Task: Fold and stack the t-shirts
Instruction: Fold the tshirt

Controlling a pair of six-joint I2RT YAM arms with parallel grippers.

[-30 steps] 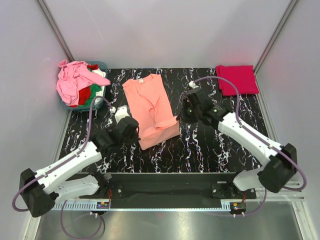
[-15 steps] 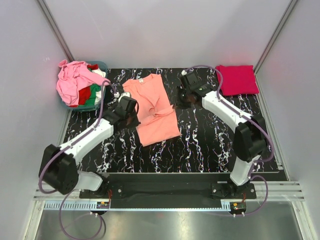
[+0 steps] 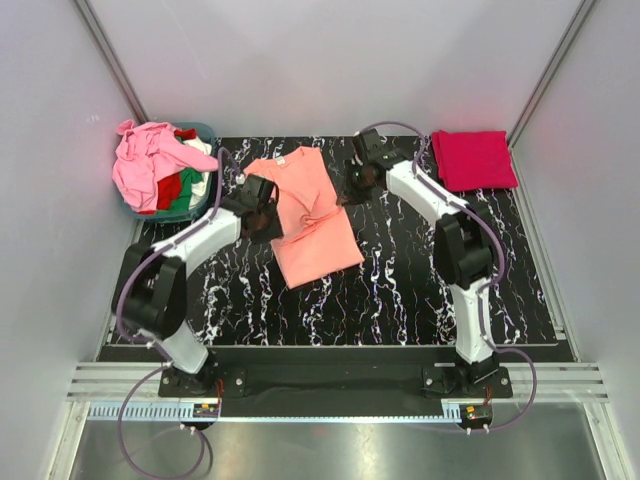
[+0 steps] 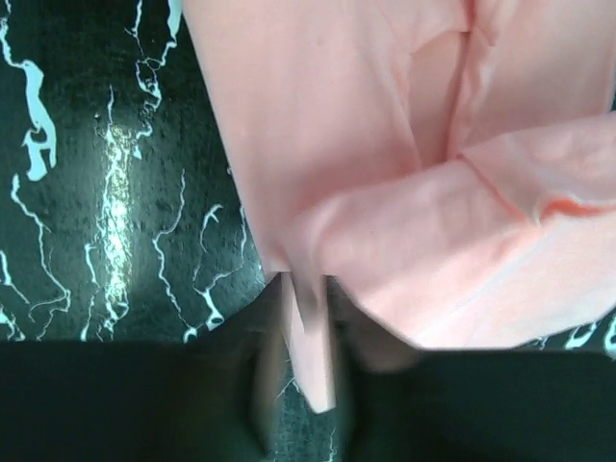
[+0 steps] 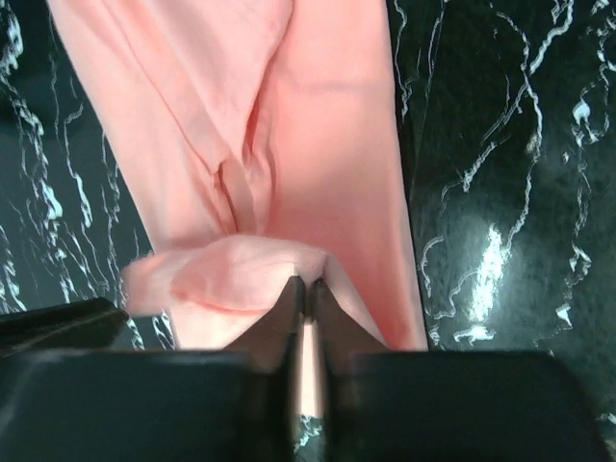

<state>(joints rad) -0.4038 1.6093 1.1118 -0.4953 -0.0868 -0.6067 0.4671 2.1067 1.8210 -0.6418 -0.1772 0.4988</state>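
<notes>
A salmon-orange t-shirt (image 3: 312,240) lies in the middle of the table with a bunched fold across its middle. At the shirt's left edge, my left gripper (image 3: 263,208) (image 4: 308,291) has its blurred fingers apart, and a strip of the shirt (image 4: 385,144) lies between them. At the shirt's right edge, my right gripper (image 3: 353,184) (image 5: 306,287) has its tips pinched on a raised fold of the shirt (image 5: 318,144). A folded crimson-pink t-shirt (image 3: 474,158) lies at the back right. Light pink, red, green and white t-shirts (image 3: 150,165) are heaped in a tub at the back left.
The teal tub (image 3: 205,133) stands at the back left corner of the black marbled table (image 3: 400,290). Grey walls enclose the table on three sides. Both arms stretch far out from their bases at the near edge.
Both grippers have moved away from me along the shirt's sides, drawing cloth with them into a fold across the middle. The left fingers have parted.
</notes>
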